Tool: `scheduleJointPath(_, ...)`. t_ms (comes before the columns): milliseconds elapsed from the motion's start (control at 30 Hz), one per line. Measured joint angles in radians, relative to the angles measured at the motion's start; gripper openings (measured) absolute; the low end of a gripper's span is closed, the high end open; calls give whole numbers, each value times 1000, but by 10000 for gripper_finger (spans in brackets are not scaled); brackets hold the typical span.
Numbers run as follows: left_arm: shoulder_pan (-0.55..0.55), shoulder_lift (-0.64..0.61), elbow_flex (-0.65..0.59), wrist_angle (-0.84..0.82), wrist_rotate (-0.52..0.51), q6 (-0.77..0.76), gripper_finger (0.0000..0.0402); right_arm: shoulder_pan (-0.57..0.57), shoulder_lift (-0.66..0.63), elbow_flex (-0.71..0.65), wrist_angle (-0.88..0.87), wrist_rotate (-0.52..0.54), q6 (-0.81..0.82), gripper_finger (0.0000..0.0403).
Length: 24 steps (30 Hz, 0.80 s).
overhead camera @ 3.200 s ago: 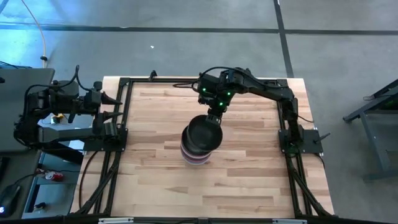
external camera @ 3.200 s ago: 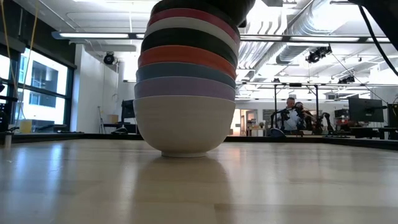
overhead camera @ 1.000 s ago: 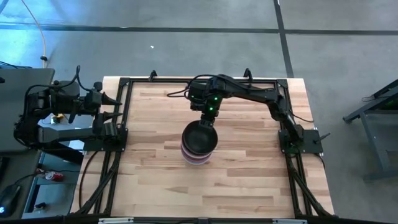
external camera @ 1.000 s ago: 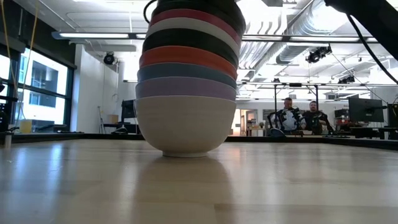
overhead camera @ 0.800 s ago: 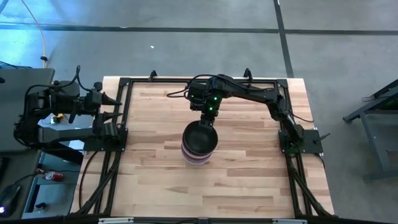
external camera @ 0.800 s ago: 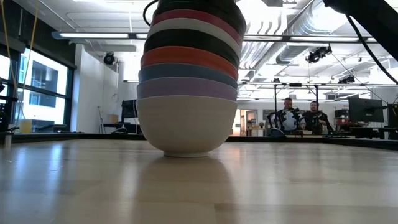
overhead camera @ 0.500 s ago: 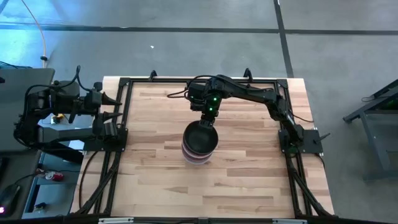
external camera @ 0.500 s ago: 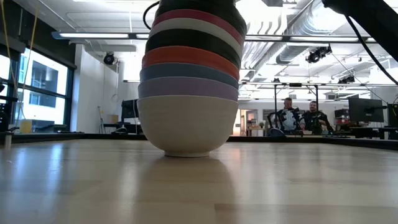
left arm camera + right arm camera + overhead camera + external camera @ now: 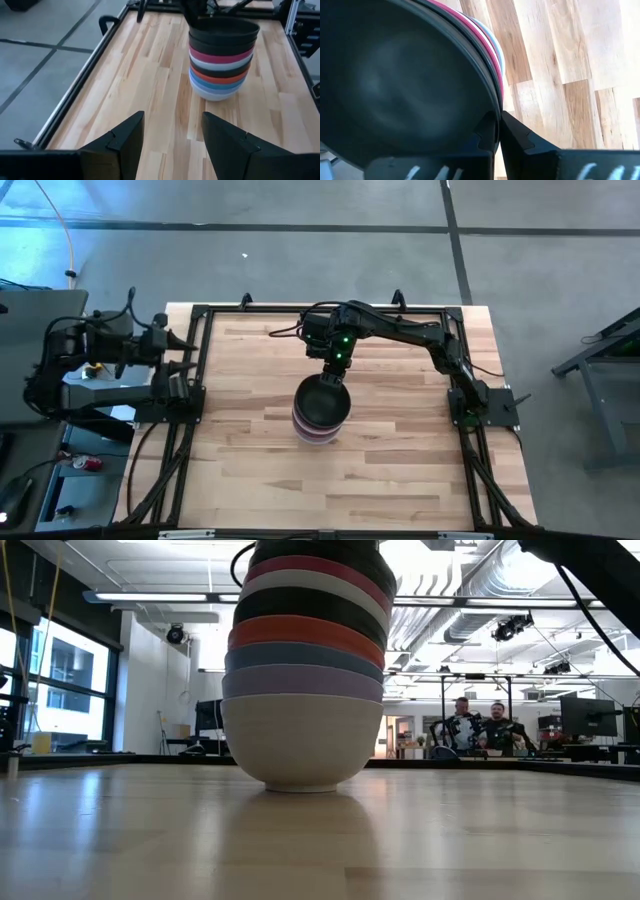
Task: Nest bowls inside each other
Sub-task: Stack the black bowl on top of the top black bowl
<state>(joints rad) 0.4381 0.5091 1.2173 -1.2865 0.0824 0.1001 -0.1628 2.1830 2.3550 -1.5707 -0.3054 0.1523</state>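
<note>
One stack of nested bowls (image 9: 320, 412) stands by the cream bottom bowl's base (image 9: 300, 783) near the table's middle. Above the cream bowl come lavender, blue, red-orange, black, white, magenta and black on top (image 9: 222, 31). My right gripper (image 9: 334, 376) is at the far side of the stack's top, shut on the top black bowl (image 9: 395, 75). My left gripper (image 9: 172, 145) waits open at the table's left edge (image 9: 188, 350), pointing toward the stack. My right gripper (image 9: 499, 131) pinches the top black bowl's rim (image 9: 495, 107) on the stack's far side. One finger (image 9: 486, 132) is inside the bowl and the other (image 9: 517, 134) outside. It comes from above, pointing down. The bowl sits nested on the stack, which rests on the table.
A black frame rail (image 9: 200, 380) runs round the wooden table, with cable near the far rail (image 9: 290, 330). Bare wood (image 9: 400, 470) lies on every side of the stack. Two people (image 9: 478, 725) sit far off in the room behind.
My right gripper has lowered the top black bowl into the stack, staying on its rim, and the bowls below have barely shifted.
</note>
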Motion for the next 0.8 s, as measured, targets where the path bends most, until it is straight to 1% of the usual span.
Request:
scheduleJointPath(267,0,-3,-82,4,0,14,186,13,0,0,0,9,1,0)
scheduleJointPath(533,0,-4,-92,12,0,16,186,13,0,0,0,9,-1,2)
scheduleJointPath(633,0,-4,-92,12,0,19,186,13,0,0,0,6,-4,15)
scheduleJointPath(800,0,-4,-92,13,0,25,186,12,0,0,-1,3,-4,51)
